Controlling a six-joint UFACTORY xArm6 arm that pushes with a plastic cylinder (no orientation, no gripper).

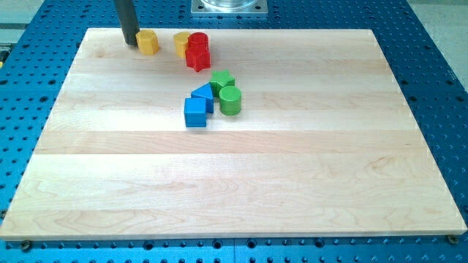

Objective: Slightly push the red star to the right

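Standing near the desk's [234, 183] top left, my tip [130, 42] touches nothing of the red star [197, 58] — no hand here, so nothing is grasped. I'm getting ready. Next, I think, come beside the red star's left — past the yellow blocks — and nudge gently.

Rod is showing as a plain dark grey cylinder, smooth, no markings or cables showing, running straight down to the tip [130, 44]. Square silver metal base plate [229, 6] is peeking in at the view's top edge.
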